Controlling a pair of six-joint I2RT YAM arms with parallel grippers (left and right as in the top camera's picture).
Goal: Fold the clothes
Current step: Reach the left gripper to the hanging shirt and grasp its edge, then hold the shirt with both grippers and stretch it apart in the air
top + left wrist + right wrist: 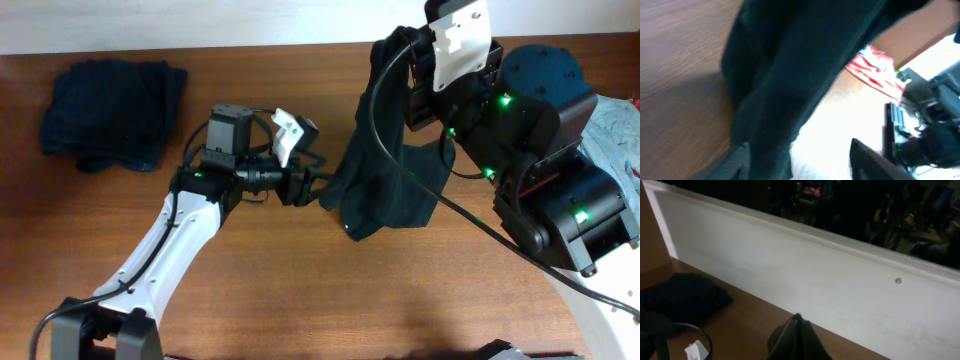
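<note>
A dark garment hangs in the air over the middle of the wooden table, its lower end near the surface. My right gripper is shut on its top and holds it up; the right wrist view shows the shut fingers pinched on dark cloth. My left gripper is open at the garment's lower left edge. In the left wrist view the garment crosses the middle of the frame and its edge hangs between the open fingers, close to the left one.
A folded dark pile lies at the back left and also shows in the right wrist view. Light-coloured clothes lie at the right edge. A red and white item lies beyond the table.
</note>
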